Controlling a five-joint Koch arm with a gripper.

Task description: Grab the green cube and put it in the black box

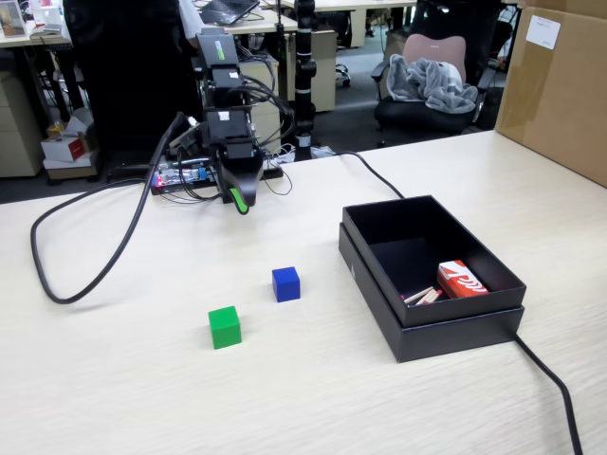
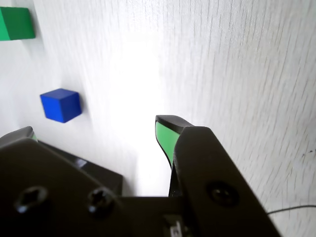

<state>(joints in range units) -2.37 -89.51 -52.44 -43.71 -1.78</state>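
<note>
The green cube [image 1: 225, 327] sits on the pale wooden table, left of centre in the fixed view, and shows at the top left corner [image 2: 16, 23] of the wrist view. The black box [image 1: 455, 336] stands open at the right. My gripper [image 1: 241, 203] hangs over the table at the back, well behind the green cube and apart from it. In the wrist view my gripper [image 2: 96, 128] is open, its green-lined fingertips [image 2: 165, 136] wide apart with the blue cube and a corner of the black box showing between them.
A blue cube [image 1: 285, 283] lies between my gripper and the green cube, also seen in the wrist view [image 2: 60, 104]. A red-and-white packet [image 1: 461, 281] lies inside the black box. A black cable [image 1: 85, 284] loops at left; a brown carton [image 1: 560, 85] stands at the back right.
</note>
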